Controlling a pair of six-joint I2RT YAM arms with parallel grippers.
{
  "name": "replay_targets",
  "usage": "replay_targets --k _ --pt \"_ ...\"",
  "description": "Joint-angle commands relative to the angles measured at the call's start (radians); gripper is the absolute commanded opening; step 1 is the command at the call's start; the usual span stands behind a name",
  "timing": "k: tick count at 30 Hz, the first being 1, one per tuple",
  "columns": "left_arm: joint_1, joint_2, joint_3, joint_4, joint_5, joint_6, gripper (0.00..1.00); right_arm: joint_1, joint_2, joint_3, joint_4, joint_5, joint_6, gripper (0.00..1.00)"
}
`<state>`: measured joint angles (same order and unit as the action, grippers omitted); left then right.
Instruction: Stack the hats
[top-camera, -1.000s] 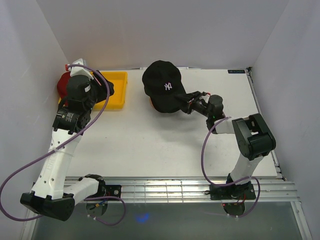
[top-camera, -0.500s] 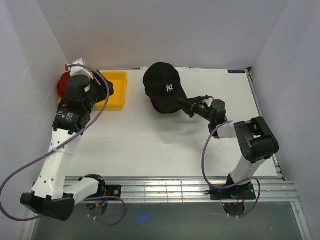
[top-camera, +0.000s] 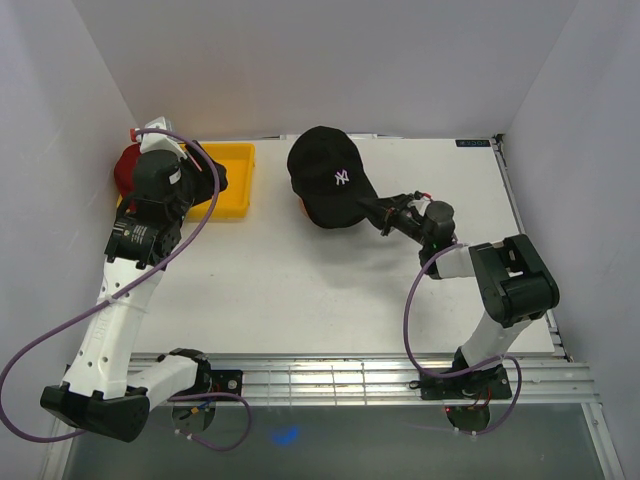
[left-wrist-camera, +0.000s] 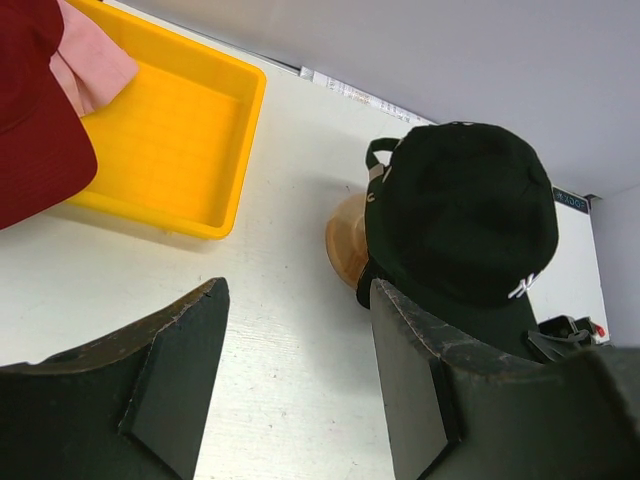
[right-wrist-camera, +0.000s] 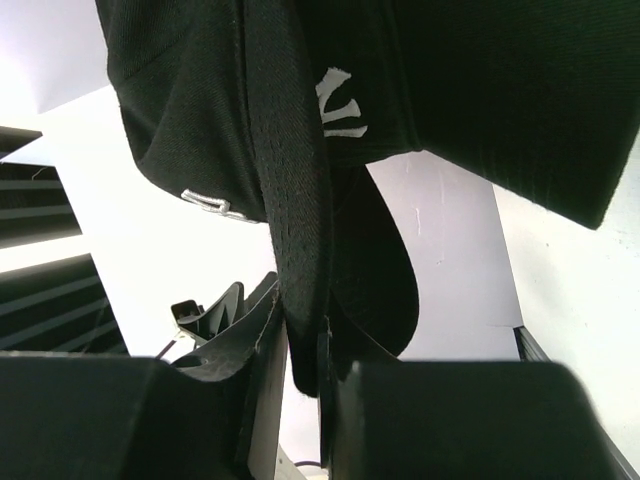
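Tabletop: yellow tray, stand beneath cap

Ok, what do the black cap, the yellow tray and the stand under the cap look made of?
Black cap: matte woven fabric, stitched seams, embroidered white logo. Yellow tray: likely moulded plastic, smooth, slight sheen, rounded rim. Stand: probably wood, tan and smooth, but mostly hidden by the cap.
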<state>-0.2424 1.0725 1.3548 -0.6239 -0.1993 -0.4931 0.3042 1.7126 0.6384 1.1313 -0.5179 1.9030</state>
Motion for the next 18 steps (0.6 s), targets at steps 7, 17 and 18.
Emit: replay_targets --k 7,17,18 --pt "0.002 -0.005 0.023 -0.002 -0.020 0.022 0.69 -0.013 0.047 -0.071 -0.001 -0.014 -0.024 0.09" --pt "0.002 0.001 0.023 -0.002 -0.038 0.041 0.69 -0.014 0.125 -0.074 -0.007 -0.016 -0.042 0.08" --pt "0.000 0.003 0.024 -0.002 -0.040 0.041 0.69 -0.014 0.134 -0.074 -0.010 -0.016 -0.044 0.08"
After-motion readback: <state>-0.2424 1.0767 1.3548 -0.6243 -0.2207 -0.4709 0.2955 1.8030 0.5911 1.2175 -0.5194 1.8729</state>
